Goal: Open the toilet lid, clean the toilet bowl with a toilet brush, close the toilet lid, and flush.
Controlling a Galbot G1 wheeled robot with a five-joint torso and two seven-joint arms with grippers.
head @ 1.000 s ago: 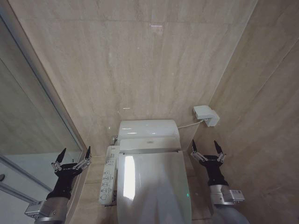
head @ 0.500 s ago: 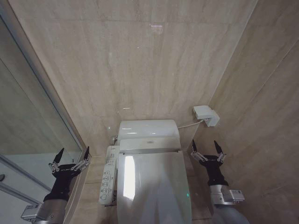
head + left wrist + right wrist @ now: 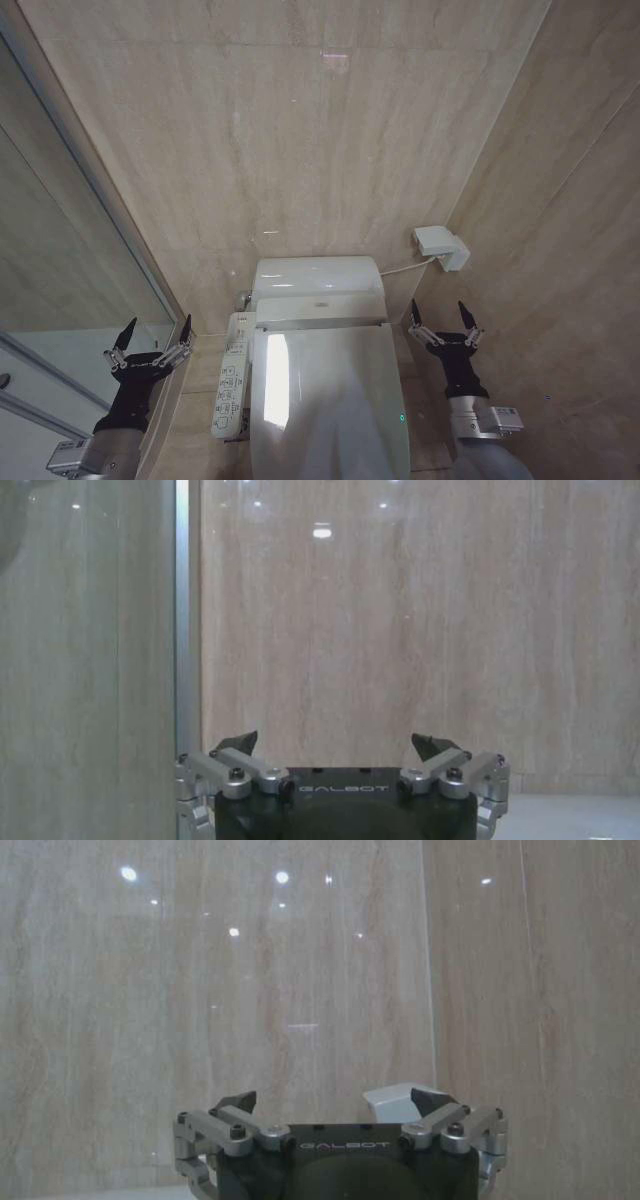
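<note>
1. A beige, veined stone-tile wall [image 3: 300, 140] rises behind the toilet, meeting a second tiled wall at the right corner.
2. The large glossy white oval plastic toilet lid [image 3: 330, 400] lies shut, low and central in the head view, between the two grippers and touching neither.
3. A white side control panel with buttons [image 3: 232, 375] runs along the lid's left edge.
4. The left gripper [image 3: 152, 334] hangs left of that panel by a glass partition [image 3: 60, 270], jaws spread wide, holding nothing.
5. The right gripper [image 3: 442, 315] hangs right of the lid, jaws likewise wide and empty.
6. A small white wall box [image 3: 442, 246] sits above the right gripper.
</note>
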